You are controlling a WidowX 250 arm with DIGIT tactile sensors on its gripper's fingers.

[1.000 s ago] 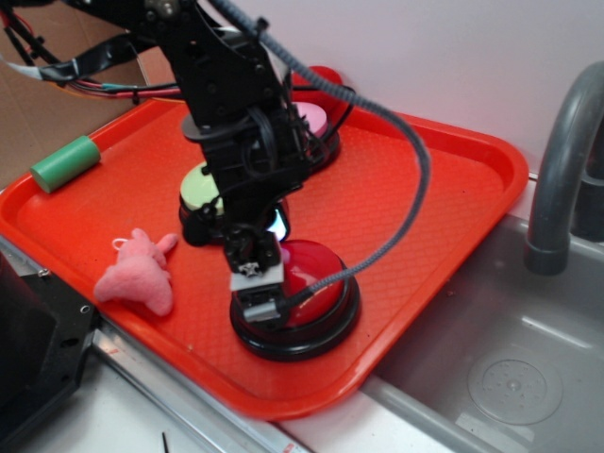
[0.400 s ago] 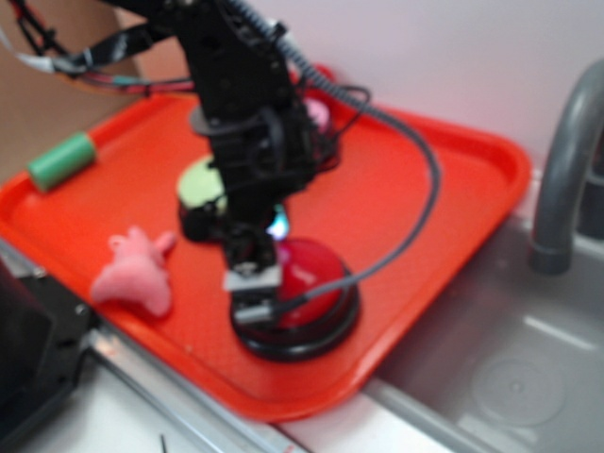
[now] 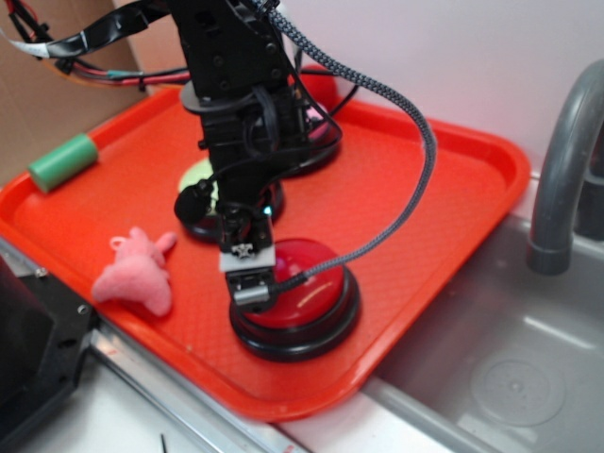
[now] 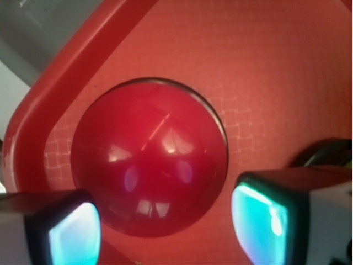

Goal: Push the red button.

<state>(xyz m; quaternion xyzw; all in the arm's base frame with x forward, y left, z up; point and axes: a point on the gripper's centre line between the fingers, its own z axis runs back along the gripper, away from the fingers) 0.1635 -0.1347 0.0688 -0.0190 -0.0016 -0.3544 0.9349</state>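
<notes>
The red button (image 3: 307, 283), a glossy dome on a round black base, apparently sits unpressed near the tray's front edge.

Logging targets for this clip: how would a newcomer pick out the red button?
Find the orange tray beside the sink. The red button sits near its front edge, under the hand. Unlike the green button behind it, its dome is glossy red.

We note an orange-red tray (image 3: 453, 179) beside a grey sink basin (image 3: 510, 377) with a grey faucet (image 3: 557, 179). On the tray: a green cylinder (image 3: 63, 161) at the far left edge, a pink plush toy (image 3: 137, 272) near the front, and a green-topped button (image 3: 196, 179).
</notes>
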